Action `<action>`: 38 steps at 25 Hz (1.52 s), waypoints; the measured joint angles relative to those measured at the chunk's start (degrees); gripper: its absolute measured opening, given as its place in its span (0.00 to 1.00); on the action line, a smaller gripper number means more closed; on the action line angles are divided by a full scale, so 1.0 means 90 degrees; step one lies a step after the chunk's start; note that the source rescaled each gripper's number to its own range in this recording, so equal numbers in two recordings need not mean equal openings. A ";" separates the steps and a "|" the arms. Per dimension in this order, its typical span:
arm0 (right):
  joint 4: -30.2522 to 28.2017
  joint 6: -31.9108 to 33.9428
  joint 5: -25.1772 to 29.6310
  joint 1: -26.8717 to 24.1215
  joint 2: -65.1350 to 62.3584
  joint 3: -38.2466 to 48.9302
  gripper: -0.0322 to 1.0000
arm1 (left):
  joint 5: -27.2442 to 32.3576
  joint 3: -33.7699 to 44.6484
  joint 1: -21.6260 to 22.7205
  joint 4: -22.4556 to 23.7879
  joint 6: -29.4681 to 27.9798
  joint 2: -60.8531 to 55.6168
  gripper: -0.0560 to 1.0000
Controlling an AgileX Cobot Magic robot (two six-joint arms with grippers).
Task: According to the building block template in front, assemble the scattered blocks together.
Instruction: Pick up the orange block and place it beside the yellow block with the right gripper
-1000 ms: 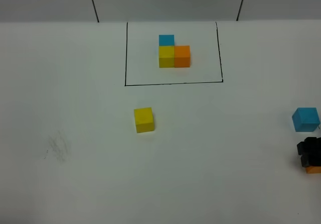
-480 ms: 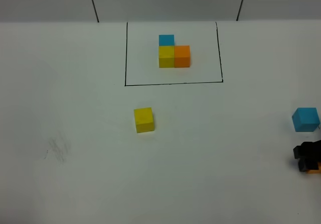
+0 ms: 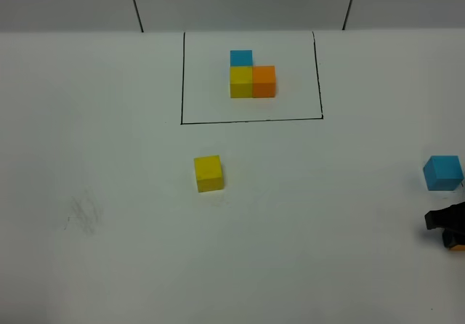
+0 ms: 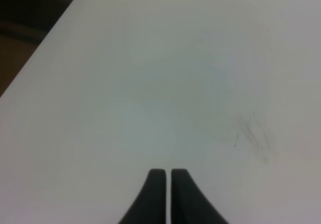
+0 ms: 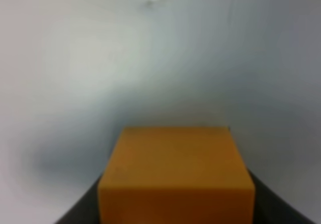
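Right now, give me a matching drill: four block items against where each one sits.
1 loose yellow cube
2 loose blue cube
3 loose orange cube
4 template cluster

A inside the black frame
B between the fingers of the right gripper
C mid-table, in front of the frame
D by the high view's right edge, ungripped

Pairs: 1-C, 2-D, 3-B, 4-A

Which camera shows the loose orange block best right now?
Right wrist view: the orange block fills the foreground between the fingers of the right pincer. The high view shows only a sliver at its right edge under the pincer. The left wrist view shows none.
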 joint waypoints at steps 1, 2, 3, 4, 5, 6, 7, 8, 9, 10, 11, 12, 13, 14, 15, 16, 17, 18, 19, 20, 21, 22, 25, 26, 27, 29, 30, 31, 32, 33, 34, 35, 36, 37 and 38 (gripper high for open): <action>0.0000 -0.0029 0.0006 0.0000 0.0000 0.0000 0.53 | 0.0000 0.0000 0.0000 0.0000 0.0000 0.0000 0.06; 0.0006 -0.0043 0.0015 0.0000 0.0000 0.0000 0.53 | 0.0000 0.0000 0.0000 0.0000 0.0000 0.0000 0.06; 0.0014 -0.0067 0.0052 0.0000 0.0000 -0.0021 0.53 | 0.0000 0.0000 0.0000 0.0000 0.0000 0.0000 0.06; 0.0029 -0.0074 0.0113 0.0021 -0.0018 -0.0051 0.53 | 0.0000 0.0000 0.0000 0.0000 0.0000 0.0000 0.06; 0.0035 -0.0094 0.0222 0.0075 -0.0072 -0.0094 0.53 | 0.0000 0.0000 0.0000 0.0000 0.0000 0.0000 0.06; 0.0043 -0.0114 0.0362 0.0145 -0.0171 -0.0153 0.53 | 0.0000 0.0000 0.0000 0.0000 0.0000 0.0000 0.06; 0.0053 -0.0114 0.0471 0.0211 -0.0285 -0.0225 0.53 | -0.0004 0.0000 0.0000 0.0000 0.0000 0.0000 0.06; 0.0059 -0.0114 0.0610 0.0306 -0.0446 -0.0325 0.53 | -0.0004 0.0000 0.0000 0.0000 0.0000 0.0000 0.06; 0.0058 -0.0114 0.0717 0.0391 -0.0594 -0.0420 0.53 | -0.0004 0.0000 0.0000 0.0000 0.0000 0.0000 0.06; 0.0058 -0.0114 0.0859 0.0510 -0.0817 -0.0537 0.53 | -0.0004 0.0000 0.0000 0.0000 0.0000 0.0000 0.06; 0.0058 -0.0114 0.1008 0.0595 -0.0984 -0.0660 0.53 | -0.0004 0.0000 0.0000 0.0000 0.0000 0.0000 0.06; 0.0058 -0.0114 0.1174 0.0700 -0.1189 -0.0786 0.53 | -0.0004 0.0000 0.0000 0.0000 0.0000 0.0000 0.06; 0.0058 -0.0114 0.1325 0.0805 -0.1391 -0.0919 0.53 | -0.0004 0.0000 0.0000 0.0000 0.0000 0.0000 0.06; 0.0050 -0.0114 0.1480 0.0896 -0.1558 -0.1031 0.53 | -0.0004 0.0000 0.0000 0.0000 0.0000 0.0000 0.06; 0.0031 -0.0114 0.1716 0.1017 -0.1752 -0.1170 0.53 | -0.0004 0.0000 0.0000 0.0000 0.0000 0.0000 0.06; -0.0023 -0.0114 0.1894 0.1127 -0.1903 -0.1287 0.53 | -0.0004 0.0000 0.0000 0.0000 0.0000 0.0000 0.06; -0.0123 -0.0114 0.2094 0.1290 -0.2099 -0.1425 0.53 | -0.0004 0.0000 0.0000 0.0000 0.0000 0.0000 0.06; -0.0241 -0.0165 0.2279 0.1417 -0.2222 -0.1553 0.53 | -0.0004 0.0000 0.0000 0.0000 0.0000 0.0000 0.06; -0.0363 -0.0219 0.2433 0.1578 -0.2349 -0.1665 0.53 | -0.0004 0.0000 0.0000 0.0000 0.0000 0.0000 0.06; -0.0466 -0.0306 0.2554 0.1741 -0.2452 -0.1750 0.53 | -0.0004 0.0000 0.0000 0.0000 0.0000 0.0000 0.06; -0.0575 -0.0489 0.2695 0.1907 -0.2527 -0.1833 0.53 | -0.0004 0.0000 0.0000 0.0000 0.0000 0.0000 0.06; -0.0648 -0.0663 0.2804 0.2045 -0.2578 -0.1896 0.53 | -0.0004 0.0000 0.0000 0.0000 0.0000 0.0000 0.06; -0.0722 -0.1594 0.3200 0.2513 -0.2646 -0.1995 0.53 | -0.0004 0.0000 0.0000 0.0000 0.0000 0.0000 0.06; -0.0756 -0.2058 0.3359 0.2680 -0.2651 -0.2004 0.53 | -0.0004 0.0000 0.0000 0.0000 0.0000 0.0000 0.06; -0.0761 -0.2474 0.3477 0.2845 -0.2651 -0.2004 0.53 | -0.0004 0.0000 0.0000 0.0000 0.0000 0.0000 0.06; -0.0761 -0.3521 0.3772 0.3130 -0.2651 -0.2004 0.53 | -0.0004 0.0000 0.0000 0.0000 0.0000 0.0000 0.06; -0.0761 -0.4016 0.3930 0.3273 -0.2651 -0.2004 0.53 | -0.0004 0.0000 0.0000 0.0000 0.0000 0.0000 0.06; -0.0722 -0.4443 0.4085 0.3402 -0.2651 -0.2004 0.53 | -0.0004 0.0000 0.0000 0.0000 0.0000 0.0000 0.06; -0.0722 -0.4761 0.4217 0.3505 -0.2651 -0.2004 0.53 | -0.0004 0.0000 0.0000 0.0000 0.0000 0.0000 0.06; -0.0722 -0.4940 0.4292 0.3568 -0.2651 -0.2004 0.53 | -0.0004 0.0000 0.0000 0.0000 0.0000 0.0000 0.06; -0.0722 -0.5049 0.4340 0.3619 -0.2651 -0.2004 0.53 | -0.0004 0.0000 0.0000 0.0000 0.0000 0.0000 0.06; -0.0722 -0.5112 0.4355 0.3641 -0.2651 -0.2004 0.53 | -0.0004 0.0000 0.0000 0.0000 0.0000 0.0000 0.06; -0.0722 -0.5145 0.4360 0.3655 -0.2651 -0.2004 0.53 | -0.0004 0.0000 0.0000 0.0000 0.0000 0.0000 0.06; -0.0756 -0.5160 0.4360 0.3661 -0.2651 -0.2004 0.53 | -0.0004 0.0000 0.0000 0.0000 0.0000 0.0000 0.06; -0.0765 -0.5160 0.4360 0.3661 -0.2651 -0.2004 0.53 | -0.0004 0.0000 0.0000 0.0000 0.0000 0.0000 0.06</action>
